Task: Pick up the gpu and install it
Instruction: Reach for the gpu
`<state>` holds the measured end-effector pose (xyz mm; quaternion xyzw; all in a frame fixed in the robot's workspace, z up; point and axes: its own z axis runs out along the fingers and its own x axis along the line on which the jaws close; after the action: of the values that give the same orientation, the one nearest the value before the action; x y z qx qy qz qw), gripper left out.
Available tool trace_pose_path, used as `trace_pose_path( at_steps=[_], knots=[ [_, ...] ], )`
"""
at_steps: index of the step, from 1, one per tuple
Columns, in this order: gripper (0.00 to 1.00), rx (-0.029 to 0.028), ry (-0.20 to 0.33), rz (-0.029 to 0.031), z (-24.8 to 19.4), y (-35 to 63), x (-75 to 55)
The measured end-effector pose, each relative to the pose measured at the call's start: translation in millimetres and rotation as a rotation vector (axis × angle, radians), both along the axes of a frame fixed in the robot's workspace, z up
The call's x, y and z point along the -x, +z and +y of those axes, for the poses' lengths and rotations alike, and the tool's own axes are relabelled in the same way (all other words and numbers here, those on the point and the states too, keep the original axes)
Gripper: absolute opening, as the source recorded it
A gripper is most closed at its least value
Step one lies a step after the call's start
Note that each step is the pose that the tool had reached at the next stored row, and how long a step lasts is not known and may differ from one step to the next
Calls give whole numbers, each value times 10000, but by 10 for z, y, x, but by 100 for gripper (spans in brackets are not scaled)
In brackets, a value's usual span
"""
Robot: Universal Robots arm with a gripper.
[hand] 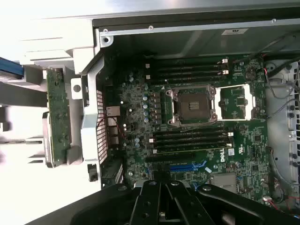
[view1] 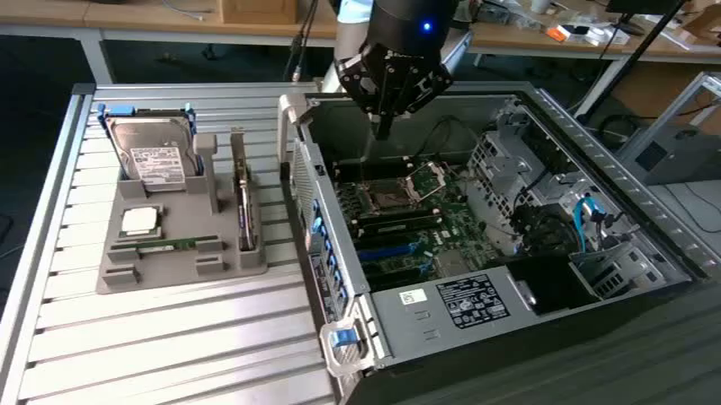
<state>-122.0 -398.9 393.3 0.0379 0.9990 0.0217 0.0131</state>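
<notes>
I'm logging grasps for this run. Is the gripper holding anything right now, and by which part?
Nothing is held. The gripper is shut and empty above the open case; the gpu stands in the gray holder.

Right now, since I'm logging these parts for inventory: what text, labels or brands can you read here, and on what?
"DELL": white print on the motherboard.
White label on the hard drive: too small to read.
Black sticker and small white sticker inside the computer case: too small to read.
</notes>
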Motion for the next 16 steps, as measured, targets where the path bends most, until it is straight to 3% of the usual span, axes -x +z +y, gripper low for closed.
trace_pose_path(
  at_steps=[16],
  knots=[
    [11,0,0,0,0,0,125]
  ],
)
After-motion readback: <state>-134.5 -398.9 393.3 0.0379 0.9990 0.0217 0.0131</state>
